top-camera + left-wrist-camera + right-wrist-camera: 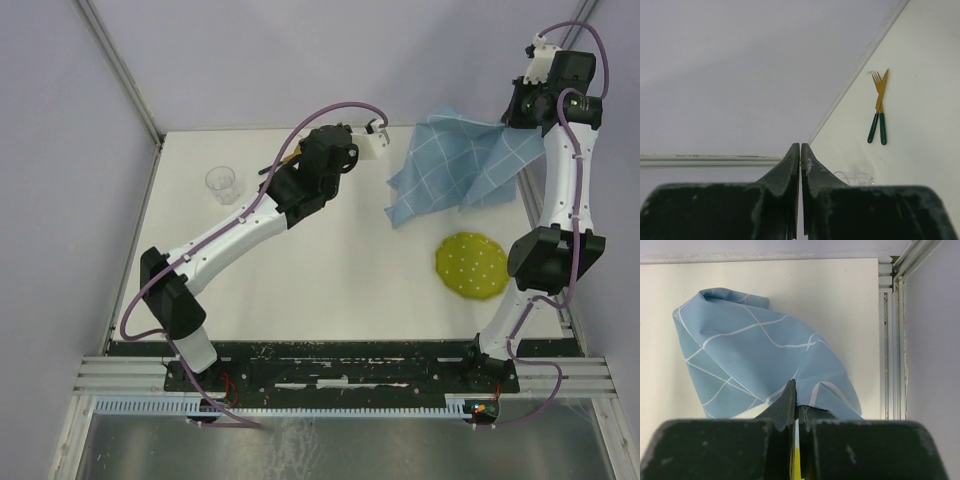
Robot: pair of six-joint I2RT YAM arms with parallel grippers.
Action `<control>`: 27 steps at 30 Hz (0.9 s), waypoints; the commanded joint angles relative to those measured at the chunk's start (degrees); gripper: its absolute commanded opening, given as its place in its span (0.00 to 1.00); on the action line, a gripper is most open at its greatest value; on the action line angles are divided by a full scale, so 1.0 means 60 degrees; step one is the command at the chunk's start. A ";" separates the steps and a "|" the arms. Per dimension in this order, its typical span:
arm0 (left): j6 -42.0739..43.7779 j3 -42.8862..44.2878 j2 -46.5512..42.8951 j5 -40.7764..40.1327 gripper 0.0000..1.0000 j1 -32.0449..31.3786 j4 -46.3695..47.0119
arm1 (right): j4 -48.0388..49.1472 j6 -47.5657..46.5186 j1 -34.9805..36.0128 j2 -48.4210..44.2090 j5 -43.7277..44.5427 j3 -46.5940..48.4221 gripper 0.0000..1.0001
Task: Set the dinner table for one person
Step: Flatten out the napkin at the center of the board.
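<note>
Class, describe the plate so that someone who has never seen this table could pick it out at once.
Start at the off-white table and go to its right side. Just nearer than the blue gridded cloth lies the plate: the only flat disc, yellow-green with white dots.

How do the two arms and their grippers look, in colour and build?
The left arm and right arm have white links, black joint housings and purple cables looping alongside. The left gripper and right gripper each have two black, scuffed fingers.
</note>
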 commanded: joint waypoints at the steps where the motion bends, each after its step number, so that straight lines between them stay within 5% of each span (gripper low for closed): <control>1: -0.0379 0.0257 0.0110 -0.0420 0.10 -0.0008 0.0434 | 0.0700 -0.0129 0.0110 -0.0844 -0.0279 0.0757 0.02; 9: -0.0282 0.0488 0.0275 -0.1390 0.10 0.0268 0.1179 | 0.0972 0.0417 0.0671 -0.2111 -0.3438 0.0485 0.02; 17: -0.0495 0.0612 0.0158 -0.1618 0.11 0.0373 0.0889 | -0.1225 -0.0527 0.1691 -0.3380 -0.7014 0.0000 0.02; 27: -0.0779 0.0808 0.0455 -0.1707 0.11 0.0369 0.0530 | -0.3555 -0.2775 0.1934 -0.4827 -0.7367 -0.0258 0.02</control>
